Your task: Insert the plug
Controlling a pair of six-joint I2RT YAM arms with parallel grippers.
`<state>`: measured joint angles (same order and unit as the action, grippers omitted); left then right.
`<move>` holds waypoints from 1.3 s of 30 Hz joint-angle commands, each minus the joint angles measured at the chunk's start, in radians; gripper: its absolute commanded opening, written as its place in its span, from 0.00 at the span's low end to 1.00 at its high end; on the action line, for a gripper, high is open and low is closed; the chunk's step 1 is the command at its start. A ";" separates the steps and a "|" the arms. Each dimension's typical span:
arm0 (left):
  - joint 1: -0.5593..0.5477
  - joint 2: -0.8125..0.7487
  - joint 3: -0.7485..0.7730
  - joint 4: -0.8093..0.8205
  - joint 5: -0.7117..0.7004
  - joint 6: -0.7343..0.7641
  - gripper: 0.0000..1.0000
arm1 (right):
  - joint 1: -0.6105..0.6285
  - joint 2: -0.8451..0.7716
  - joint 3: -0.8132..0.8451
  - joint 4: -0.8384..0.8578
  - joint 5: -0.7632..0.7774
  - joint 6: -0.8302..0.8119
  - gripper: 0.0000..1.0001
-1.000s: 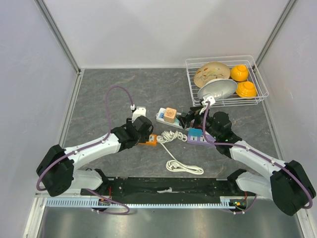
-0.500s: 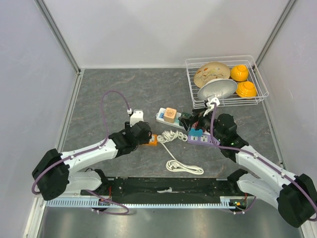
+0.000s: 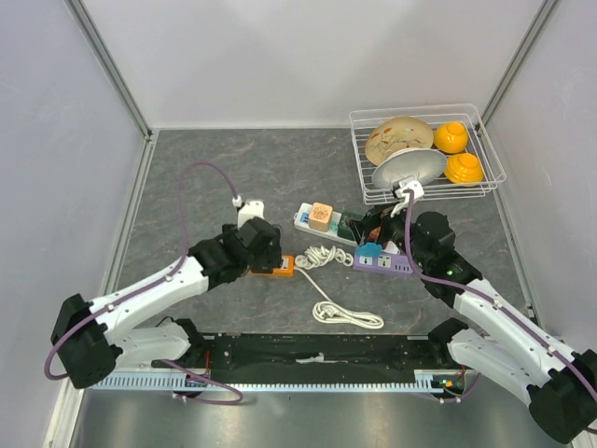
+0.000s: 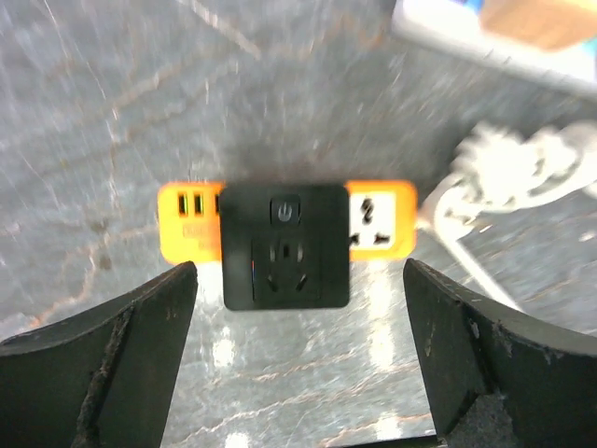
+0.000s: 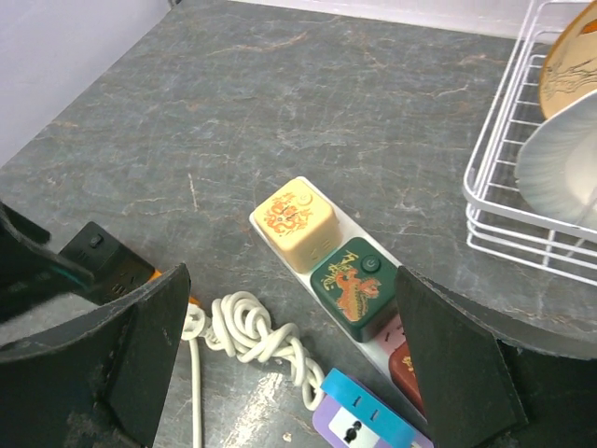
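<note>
An orange power strip (image 4: 378,219) lies on the grey table, and a black cube plug (image 4: 284,245) sits on its middle socket. My left gripper (image 4: 298,373) is open and empty, hovering just on the near side of the strip, with its fingers either side of the plug and apart from it. In the top view the left gripper (image 3: 266,247) partly hides the strip (image 3: 283,267). My right gripper (image 5: 280,373) is open and empty above a white power strip (image 3: 306,220) that carries a cream cube (image 5: 297,224) and a green cube (image 5: 353,289).
A coiled white cable (image 3: 322,255) runs from the orange strip toward the front edge. A purple strip with a blue plug (image 3: 381,260) lies under the right gripper. A wire rack (image 3: 485,177) with bowls stands at the back right. Side walls enclose the table.
My left gripper has risen a little from the orange strip. My right gripper has shifted slightly right and back. The strips have not moved.
</note>
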<state>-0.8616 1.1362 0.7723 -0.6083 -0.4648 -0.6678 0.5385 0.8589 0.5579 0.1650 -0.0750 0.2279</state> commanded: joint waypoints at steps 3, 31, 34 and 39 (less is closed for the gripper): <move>0.157 -0.101 0.165 -0.011 0.021 0.149 0.99 | -0.006 -0.009 0.111 -0.136 0.125 -0.042 0.98; 0.524 -0.768 0.436 -0.225 0.025 0.315 1.00 | -0.080 -0.345 0.442 -0.638 0.778 -0.005 0.98; 0.523 -0.782 0.441 -0.225 0.035 0.316 1.00 | -0.081 -0.391 0.428 -0.628 0.776 -0.022 0.98; 0.524 -0.808 0.440 -0.219 0.040 0.320 1.00 | -0.080 -0.449 0.425 -0.602 0.776 -0.050 0.98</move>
<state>-0.3424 0.3573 1.1957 -0.8288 -0.4198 -0.3973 0.4603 0.4438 0.9924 -0.4652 0.6865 0.2214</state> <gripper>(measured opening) 0.993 0.982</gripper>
